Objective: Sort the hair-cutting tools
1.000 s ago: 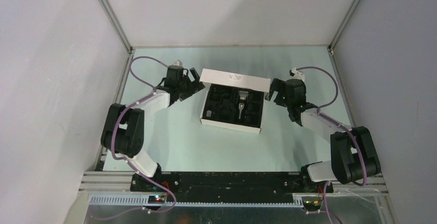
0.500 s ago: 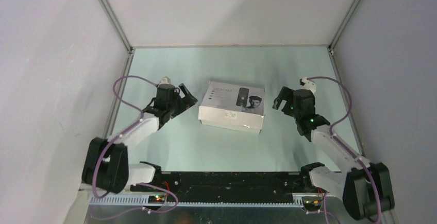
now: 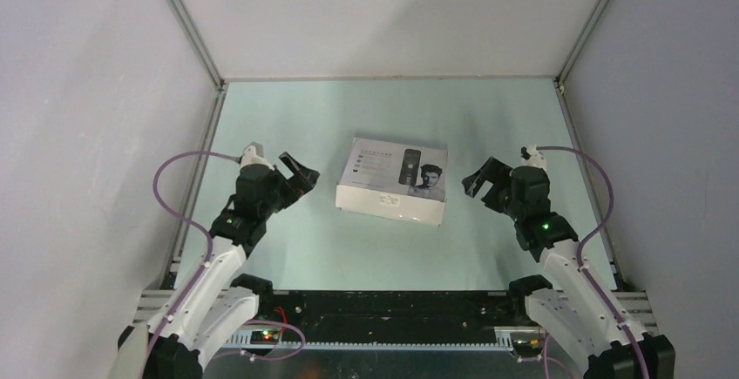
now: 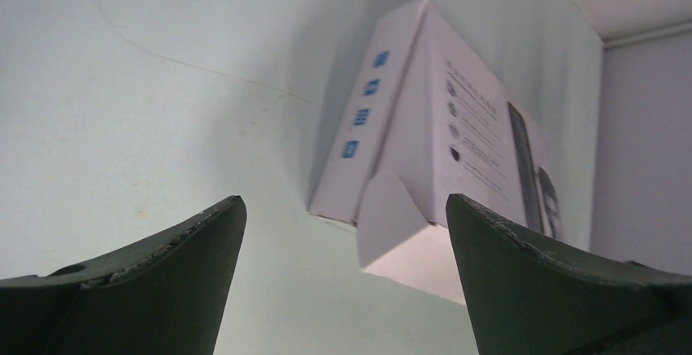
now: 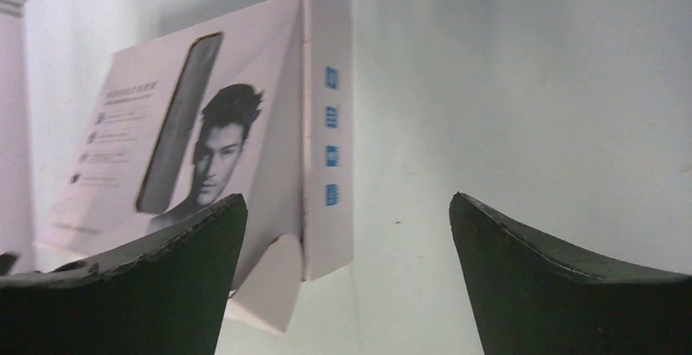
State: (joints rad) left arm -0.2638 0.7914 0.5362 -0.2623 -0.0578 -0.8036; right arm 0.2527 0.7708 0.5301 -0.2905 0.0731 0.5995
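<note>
The hair-cutting tools themselves are hidden in all three views; no clipper, cord, brush or comb piece shows. All that can be seen is a not fully closed white rectangular cardboard box [image 3: 392,179], lying flat on the pale green worktop [image 3: 288,240] near its middle and turned slightly askew. Its lid is folded over but still ajar and faces up, printed with a dark upright clipper, a man's face and lines of small text. Each short end wall carries a column of four small blue marks, and a small cardboard flap stands slightly out at the near corner.

box [image 3: 393,180]: lid now folded over, still ajar | left gripper [image 3: 296,180], right gripper [image 3: 477,180]: drawn back from it
</note>
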